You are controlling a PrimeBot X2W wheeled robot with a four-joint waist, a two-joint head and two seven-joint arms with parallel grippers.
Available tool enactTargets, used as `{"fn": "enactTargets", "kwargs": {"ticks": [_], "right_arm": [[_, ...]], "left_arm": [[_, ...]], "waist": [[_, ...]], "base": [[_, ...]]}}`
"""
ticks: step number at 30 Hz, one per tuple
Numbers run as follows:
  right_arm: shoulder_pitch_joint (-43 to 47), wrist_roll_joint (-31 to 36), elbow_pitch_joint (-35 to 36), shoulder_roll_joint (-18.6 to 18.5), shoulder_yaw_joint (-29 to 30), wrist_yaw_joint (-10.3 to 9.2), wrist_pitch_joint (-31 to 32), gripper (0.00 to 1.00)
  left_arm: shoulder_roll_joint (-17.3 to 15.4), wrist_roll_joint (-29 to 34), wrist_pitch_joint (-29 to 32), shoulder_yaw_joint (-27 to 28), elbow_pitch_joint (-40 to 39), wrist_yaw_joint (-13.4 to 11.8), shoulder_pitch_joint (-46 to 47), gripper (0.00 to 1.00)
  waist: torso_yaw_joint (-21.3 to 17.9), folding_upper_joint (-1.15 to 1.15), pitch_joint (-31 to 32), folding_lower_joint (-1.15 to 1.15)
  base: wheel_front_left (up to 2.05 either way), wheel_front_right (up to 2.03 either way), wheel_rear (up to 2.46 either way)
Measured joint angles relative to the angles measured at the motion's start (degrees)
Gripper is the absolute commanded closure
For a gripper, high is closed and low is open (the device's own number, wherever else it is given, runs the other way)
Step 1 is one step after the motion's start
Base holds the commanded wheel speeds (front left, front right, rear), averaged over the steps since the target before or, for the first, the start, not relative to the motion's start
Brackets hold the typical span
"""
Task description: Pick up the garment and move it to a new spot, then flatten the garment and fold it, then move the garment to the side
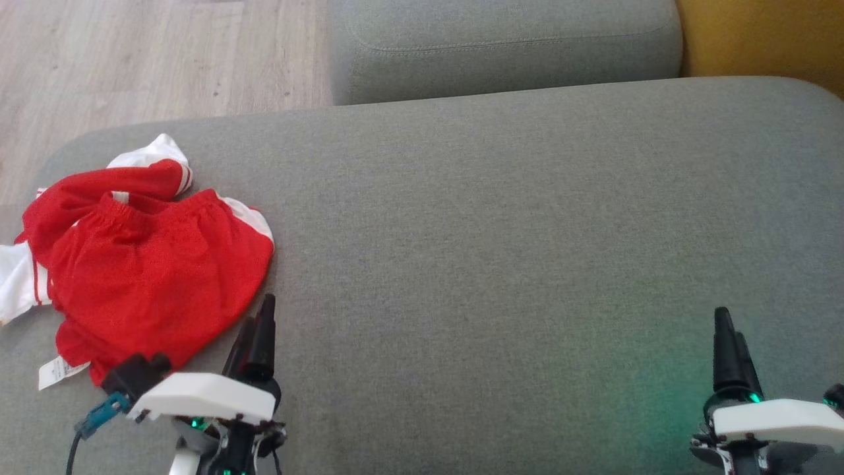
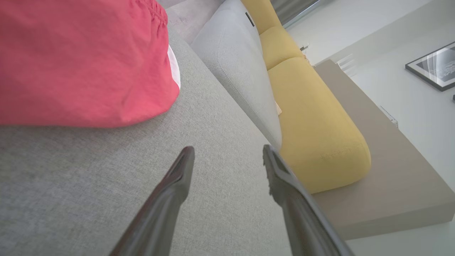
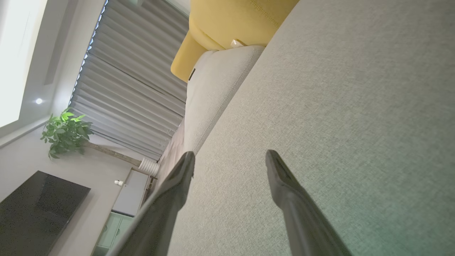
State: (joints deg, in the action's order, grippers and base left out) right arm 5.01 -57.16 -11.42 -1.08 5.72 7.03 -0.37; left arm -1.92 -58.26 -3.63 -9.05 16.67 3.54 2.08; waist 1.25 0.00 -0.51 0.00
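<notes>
Currently the red garment lies crumpled at the left end of the grey cushion, just beside your left gripper. That one and the right gripper both stand spread, empty. Risk: you pinch a single layer, the bundle drags instead of lifting, and so near the edge it could slide off.

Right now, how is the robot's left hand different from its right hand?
The left hand sits right beside the red shorts; the right hand is far from them, over bare grey sofa cushion. The left hand's fingers lean right in the head view; the right hand's lean slightly left. Both are open and empty.
</notes>
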Motion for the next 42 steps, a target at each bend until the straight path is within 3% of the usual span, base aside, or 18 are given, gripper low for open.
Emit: {"fn": "enactTargets", "kwargs": {"ticks": [42], "right_arm": [[-2.5, 33.1, 4.0, -0.4, -8.1, 0.01, -7.8, 0.00]], "left_arm": [[-0.3, 31.5, -6.1, -1.1, -11.2, -3.1, -3.2, 0.00]], "waist": [[1.3, 0.00, -0.8, 0.00]], "base": [[0.00, 0.00, 0.00]]}}
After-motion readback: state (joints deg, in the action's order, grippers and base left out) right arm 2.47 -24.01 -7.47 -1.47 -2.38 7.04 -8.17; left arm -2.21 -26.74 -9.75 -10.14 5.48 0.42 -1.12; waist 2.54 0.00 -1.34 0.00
